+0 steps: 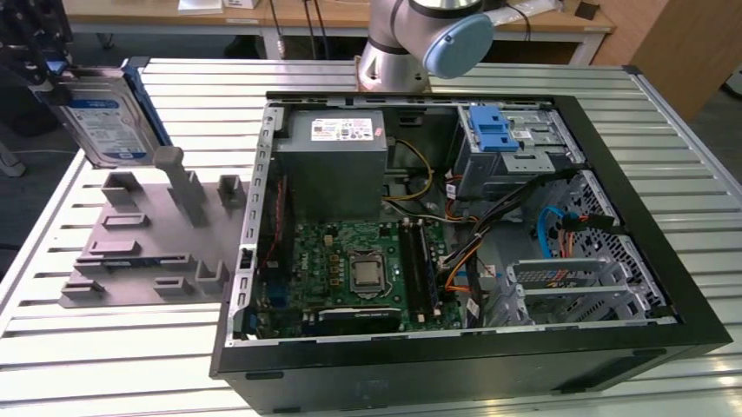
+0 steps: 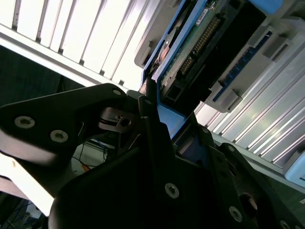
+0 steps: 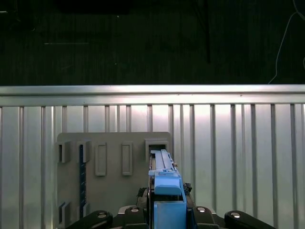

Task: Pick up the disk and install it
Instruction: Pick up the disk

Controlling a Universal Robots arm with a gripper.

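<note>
1. Disk (image 1: 102,122): one, silver with a white-and-blue label and a blue carrier, held upright at the exterior view's far left, over the far end of the fixture plate.
2. One gripper (image 3: 167,212) is clamped on it; in the first wrist view the dark fingers (image 3: 143,212) press the blue carrier from both sides, seen edge-on.
3. One grey fixture plate (image 1: 128,243) with raised blocks lies on the slatted metal table (image 1: 696,156), just left of the case.
4. One open computer case (image 1: 649,261) lies on the table, well apart from the held drive.
5. Inside it are one grey power-supply box (image 1: 330,165) and one blue latch (image 1: 496,130) on a silver cage at the far right.
</note>
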